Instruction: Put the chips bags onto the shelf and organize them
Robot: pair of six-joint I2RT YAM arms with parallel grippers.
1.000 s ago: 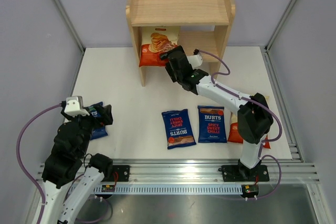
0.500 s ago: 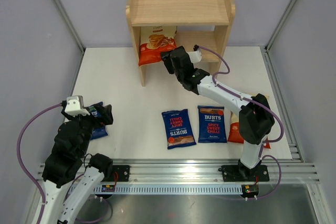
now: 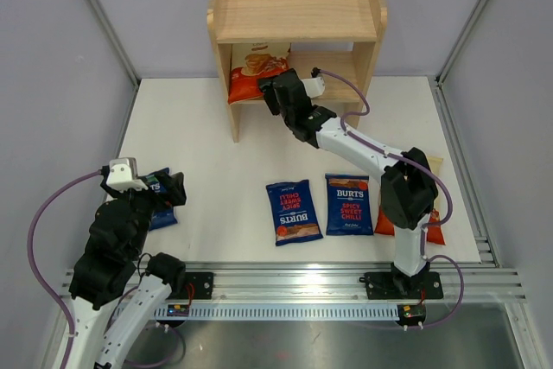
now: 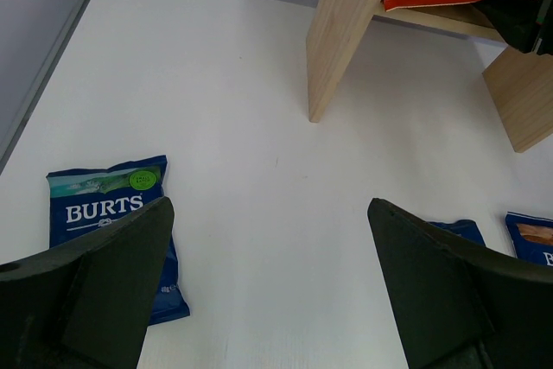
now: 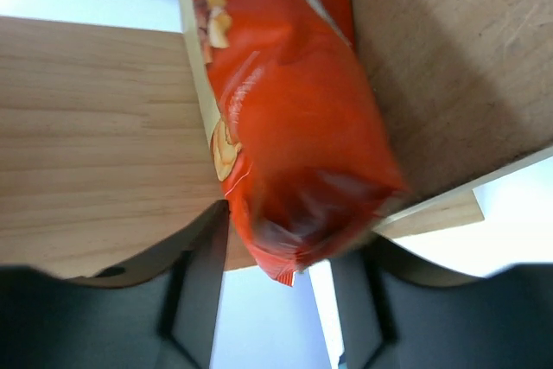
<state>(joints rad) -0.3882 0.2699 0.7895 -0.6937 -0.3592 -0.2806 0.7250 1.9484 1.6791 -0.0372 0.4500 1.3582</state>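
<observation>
1. Left arm (image 3: 112, 248): folded low at the counter's (image 3: 216, 153) near-left corner, wrist aimed forward and down over the white surface.

2. Left pincer (image 4: 270, 213): jaws wide apart, holding nothing, hanging above bare counter.

3. Vinegar bag (image 4: 104, 209): blue-green Burts bag lying flat on the counter, face up. It sits beneath the pincer's left finger and is partly covered by it in the wrist view. It is not on the shelf.

4. Shelf (image 3: 294, 10): two-tier light wood unit at the far edge of the counter, with a rimmed top tier.

5. Cassava bag (image 3: 251, 71): cream and red-orange, on the left half of the lower tier. It leans back into the shelf, with its near end jutting over the front edge.

6. Right pincer (image 5: 281, 252): at the front of the lower tier, half open around the near end of the cassava bag, one finger on each side.

7. Left chilli bag (image 3: 293, 212): dark blue, flat on the near middle of the counter, its lettering upside down from above.

8. Right chilli bag (image 3: 349, 204): dark blue, flat just beside the left one, lettering upright.

9. Right arm (image 3: 363, 149): first link rises from the base to a raised elbow. The forearm stretches far forward and to the left, ending at the shelf.

10. Second cassava bag (image 3: 385, 218): flat on the counter at the right, largely hidden behind the arm's upright link.
</observation>
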